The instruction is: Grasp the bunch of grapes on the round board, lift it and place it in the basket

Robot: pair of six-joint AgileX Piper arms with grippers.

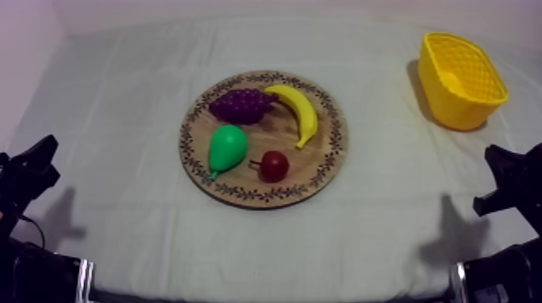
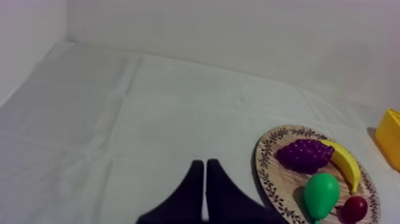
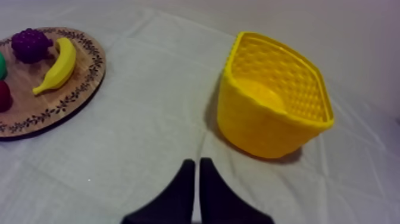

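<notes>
A purple bunch of grapes (image 1: 239,105) lies on the far left part of the round wooden board (image 1: 331,153) at the table's middle, touching the banana (image 1: 298,112). The grapes (image 2: 304,155) also lie on the board (image 2: 266,173) beyond my left gripper (image 2: 205,164), which is shut, fingers together as a narrow wedge. The yellow basket (image 1: 460,79) stands empty at the far right. My right gripper (image 3: 196,162) is shut and sits just short of the basket (image 3: 271,98), with the grapes (image 3: 31,44) far off to its side. Both arms are at the near corners.
On the board with the grapes are a green pear (image 1: 227,147) and a small red fruit (image 1: 274,165). Bare cloth lies between the board and the basket and all along the near edge.
</notes>
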